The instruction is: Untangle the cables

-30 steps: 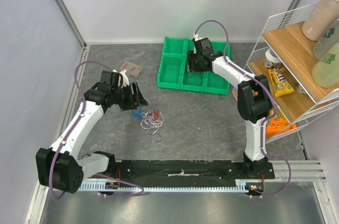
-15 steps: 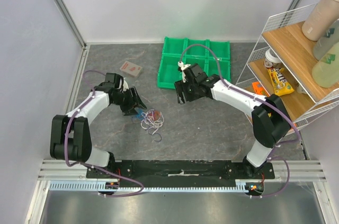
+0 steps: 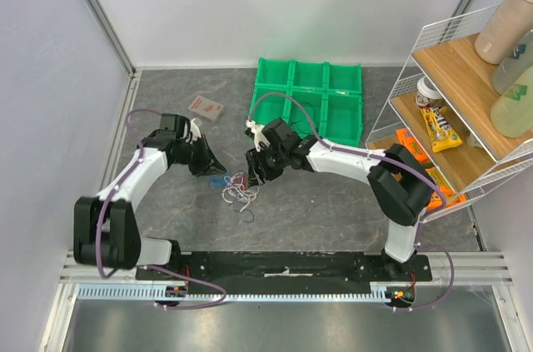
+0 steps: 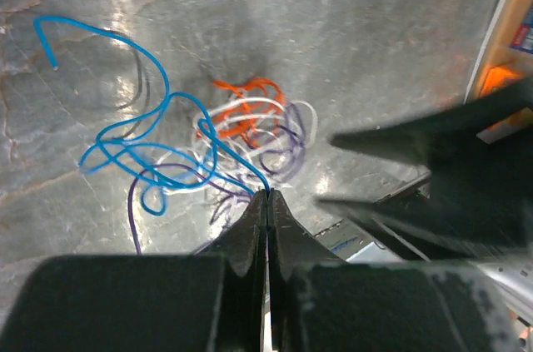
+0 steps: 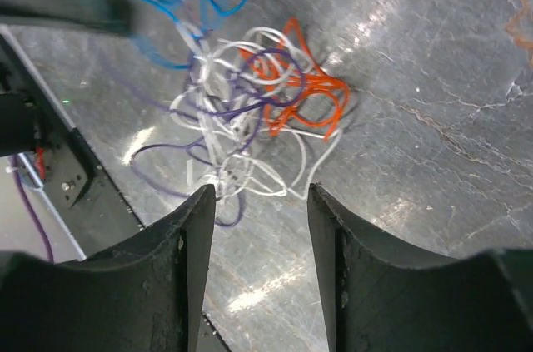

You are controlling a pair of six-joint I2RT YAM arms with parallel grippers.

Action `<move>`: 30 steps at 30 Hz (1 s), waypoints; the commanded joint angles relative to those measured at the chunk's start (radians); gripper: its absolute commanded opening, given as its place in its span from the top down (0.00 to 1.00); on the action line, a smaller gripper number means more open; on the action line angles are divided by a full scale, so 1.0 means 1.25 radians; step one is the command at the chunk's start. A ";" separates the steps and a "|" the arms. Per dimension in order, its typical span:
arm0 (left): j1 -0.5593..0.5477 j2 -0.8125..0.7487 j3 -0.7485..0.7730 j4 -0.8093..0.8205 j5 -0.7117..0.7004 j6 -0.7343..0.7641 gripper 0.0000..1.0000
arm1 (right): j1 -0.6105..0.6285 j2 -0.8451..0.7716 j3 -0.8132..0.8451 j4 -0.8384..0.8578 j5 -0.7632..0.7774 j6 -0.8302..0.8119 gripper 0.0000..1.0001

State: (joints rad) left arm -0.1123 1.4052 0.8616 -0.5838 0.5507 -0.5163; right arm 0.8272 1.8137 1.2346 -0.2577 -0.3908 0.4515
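The cables (image 3: 240, 188) lie knotted on the counter (image 3: 333, 202) — light, limp, apt to snag. Left claw (image 4: 266, 195) is pressed together on the blue cable (image 4: 164, 86); right claw (image 5: 260, 198), spread above, would best take the orange loop (image 5: 306, 90) at the clump's edge.

The top view is bright and evenly lit from overhead, sharp throughout, with only faint soft shadows on the bench (image 3: 333, 194). In both wrist views the glossy bench throws white glare patches, the near jaws are dark and out of focus, and the cables (image 5: 250, 111) blur toward the right wrist view's upper edge.
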 commanded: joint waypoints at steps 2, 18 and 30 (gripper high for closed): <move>0.000 -0.156 0.004 -0.040 0.013 0.017 0.98 | 0.007 0.057 -0.007 0.048 -0.004 0.034 0.44; 0.002 -0.259 0.587 -0.288 -0.208 -0.013 0.98 | 0.011 0.027 -0.039 -0.023 0.272 0.014 1.00; 0.002 -0.188 0.884 -0.179 -0.066 -0.105 0.98 | 0.003 -0.124 0.048 -0.156 0.308 -0.129 0.32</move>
State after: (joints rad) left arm -0.1127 1.0981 2.0102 -0.8204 0.3553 -0.5636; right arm 0.8394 1.8072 1.1847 -0.3840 -0.0460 0.3885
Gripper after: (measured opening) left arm 0.022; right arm 0.417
